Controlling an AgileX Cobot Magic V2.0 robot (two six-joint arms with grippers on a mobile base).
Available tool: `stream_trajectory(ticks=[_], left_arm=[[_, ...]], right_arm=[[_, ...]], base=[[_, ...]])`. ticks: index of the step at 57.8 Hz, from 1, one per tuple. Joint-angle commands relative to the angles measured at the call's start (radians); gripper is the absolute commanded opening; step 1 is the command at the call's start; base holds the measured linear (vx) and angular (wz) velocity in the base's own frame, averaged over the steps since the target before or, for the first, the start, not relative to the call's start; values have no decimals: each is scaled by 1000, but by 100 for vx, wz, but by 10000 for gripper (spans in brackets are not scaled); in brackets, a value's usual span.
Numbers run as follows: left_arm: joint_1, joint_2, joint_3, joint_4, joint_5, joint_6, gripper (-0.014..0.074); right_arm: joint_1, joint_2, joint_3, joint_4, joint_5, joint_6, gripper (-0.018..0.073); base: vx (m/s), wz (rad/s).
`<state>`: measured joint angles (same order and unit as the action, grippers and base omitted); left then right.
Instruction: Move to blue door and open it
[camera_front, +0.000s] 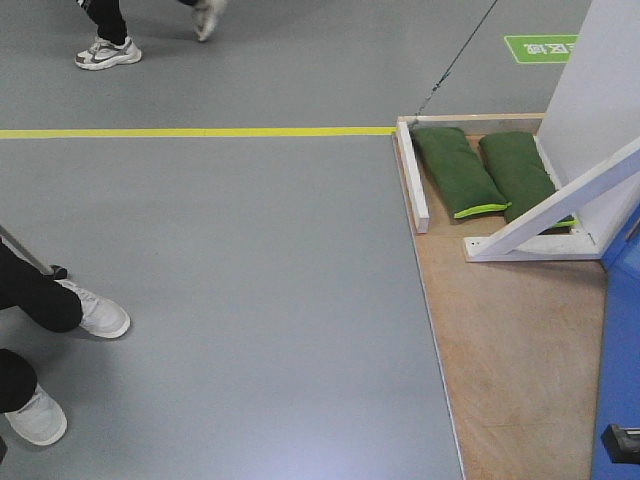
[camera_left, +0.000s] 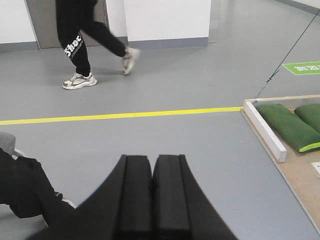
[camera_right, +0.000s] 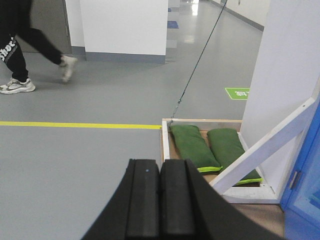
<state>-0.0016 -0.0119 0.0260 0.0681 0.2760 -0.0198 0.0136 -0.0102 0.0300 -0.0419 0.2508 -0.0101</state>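
— Grey floor (camera_front: 250, 300) everywhere, with a yellow line (camera_front: 200, 132) across it?

— Yes. The line runs up to a wooden board (camera_front: 510, 370) lying flat on the floor at the right. Two green sandbags (camera_front: 457, 170) lie side by side at its far end, just beside a white rail (camera_front: 412, 175).

— Where is the blue door (camera_front: 622, 340)?

— Hard against the right edge of the front view, standing at the board's right side. Only a narrow strip of it shows. A white brace (camera_front: 560, 210) slants up in front of a white panel (camera_front: 600, 80) just beside it. The right wrist view shows the same blue strip in its lower right corner, behind the brace.

— Is either arm at the door?

— No, both are well apart from it. The left fingers (camera_left: 137, 195) are pressed together with nothing between them, pointing out over bare floor. The right fingers (camera_right: 145, 200) are pressed together too, empty, aimed toward the sandbags.

— Anyone about?

— A person in black trousers (camera_left: 75, 35) is mid-stride beyond the yellow line. Another person's legs (camera_front: 40, 300) and white shoes show at the left edge of the front view. A thin dark cable (camera_right: 197, 62) leads away from the board's far corner, near a green floor sign (camera_right: 236, 93).
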Motion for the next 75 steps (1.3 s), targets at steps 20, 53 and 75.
stream_trajectory(ticks=[20,53,75], left_arm=[[-7,-12,-26,-2,-85,-7,73],[-7,-13,-26,-2,-84,-7,73],[-7,-13,-26,-2,-84,-7,73]], right_arm=[[-6,-14,2,-7,-85,-2,12],[-7,-14,2,-7,-79,-2,12],[-7,-14,2,-7,-79,-2,12]], base=[[-8,3],[-7,3],[-2,-1]])
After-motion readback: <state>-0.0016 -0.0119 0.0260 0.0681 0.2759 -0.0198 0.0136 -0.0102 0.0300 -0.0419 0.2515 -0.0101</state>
